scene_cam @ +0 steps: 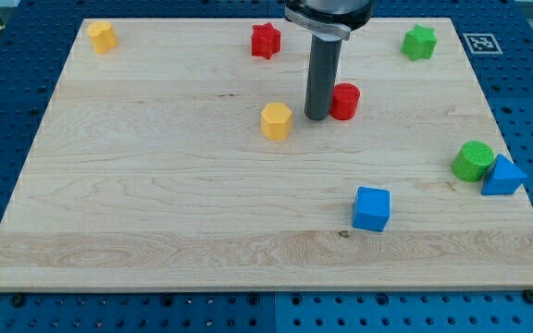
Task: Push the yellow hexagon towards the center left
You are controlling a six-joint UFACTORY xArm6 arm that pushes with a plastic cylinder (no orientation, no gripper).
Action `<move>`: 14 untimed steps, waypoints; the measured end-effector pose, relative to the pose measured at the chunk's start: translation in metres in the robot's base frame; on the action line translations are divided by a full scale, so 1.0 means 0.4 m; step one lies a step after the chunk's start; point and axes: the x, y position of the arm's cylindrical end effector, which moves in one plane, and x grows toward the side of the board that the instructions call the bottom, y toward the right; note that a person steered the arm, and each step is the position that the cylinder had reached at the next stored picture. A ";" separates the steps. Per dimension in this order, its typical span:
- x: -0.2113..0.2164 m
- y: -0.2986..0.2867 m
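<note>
No claw here, so nothing grips: just my tip [317, 117] standing just right of the yellow hexagon [276, 121], hard by the red cylinder [345, 101], with the hexagon near mid-surface [155, 213] and the leftward push seemingly all still ahead.
</note>
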 end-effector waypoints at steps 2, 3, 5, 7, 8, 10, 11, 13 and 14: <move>0.040 -0.100; 0.058 -0.141; 0.111 -0.216; 0.124 -0.305; 0.124 -0.344; 0.124 -0.405; 0.124 -0.429; 0.126 -0.500; 0.128 -0.541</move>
